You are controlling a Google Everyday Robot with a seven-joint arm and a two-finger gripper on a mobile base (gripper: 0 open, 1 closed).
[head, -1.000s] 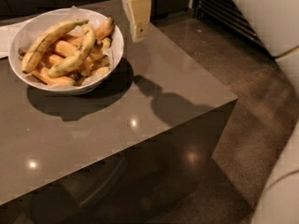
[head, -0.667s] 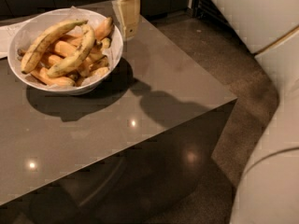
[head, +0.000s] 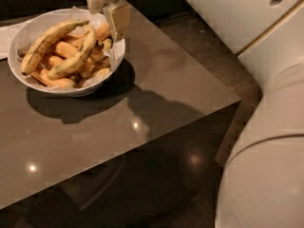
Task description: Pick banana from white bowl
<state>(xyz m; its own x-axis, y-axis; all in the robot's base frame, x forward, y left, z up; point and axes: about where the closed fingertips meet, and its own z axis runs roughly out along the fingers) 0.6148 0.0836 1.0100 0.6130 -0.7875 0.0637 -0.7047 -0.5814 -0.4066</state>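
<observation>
one gripper [head: 108, 18] by one white bowl [head: 33, 25]

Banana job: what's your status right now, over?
Hand over white bowl rim, at picture right. Banana in bowl, not yet lifted. Longer banana lies beside it, orange bananas underneath.

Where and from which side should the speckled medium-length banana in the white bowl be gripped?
Grip the banana at mid-length, across its width, coming from above: it lies on top of the other bananas in the white bowl, its middle exposed. The gripper hovers over the bowl's right rim.
</observation>
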